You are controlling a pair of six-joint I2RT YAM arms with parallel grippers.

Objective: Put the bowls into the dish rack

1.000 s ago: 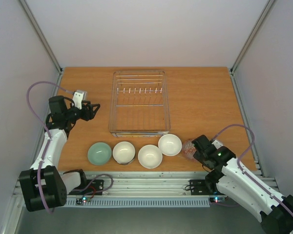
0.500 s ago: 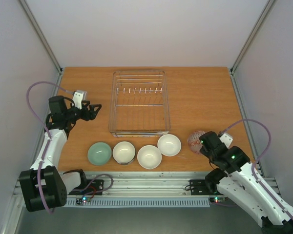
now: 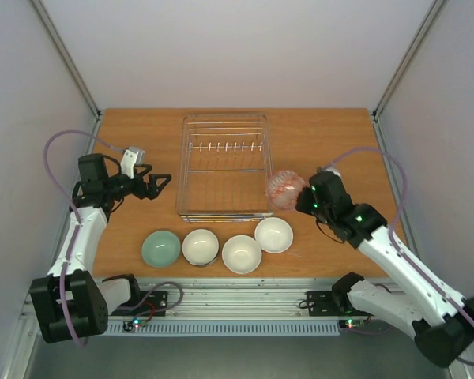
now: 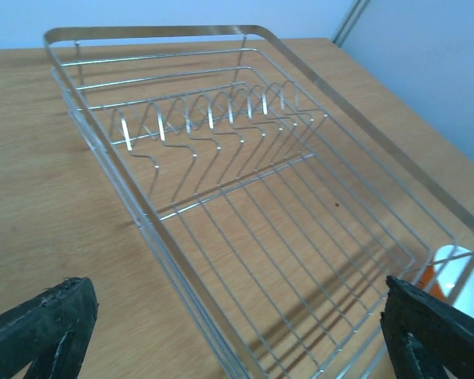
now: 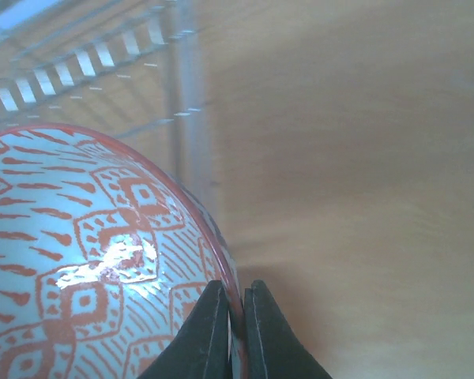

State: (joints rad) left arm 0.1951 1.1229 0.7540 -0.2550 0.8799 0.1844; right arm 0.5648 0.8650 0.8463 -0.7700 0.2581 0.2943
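Pinching the red-patterned bowl (image 5: pixel 79 253) by its rim, the right gripper (image 5: pixel 235 312) needed to lower it on edge between the tines (image 4: pixel 213 118) of the dish rack (image 3: pixel 182 170).

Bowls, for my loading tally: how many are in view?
5. Four sit in a row on the table: a pale green bowl, three white bowls; the right hand holds the red-patterned bowl by the rack.

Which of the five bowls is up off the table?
The red-patterned bowl, pinched by its rim in the right end effector beside the dish rack; the other four bowls sit on the table.
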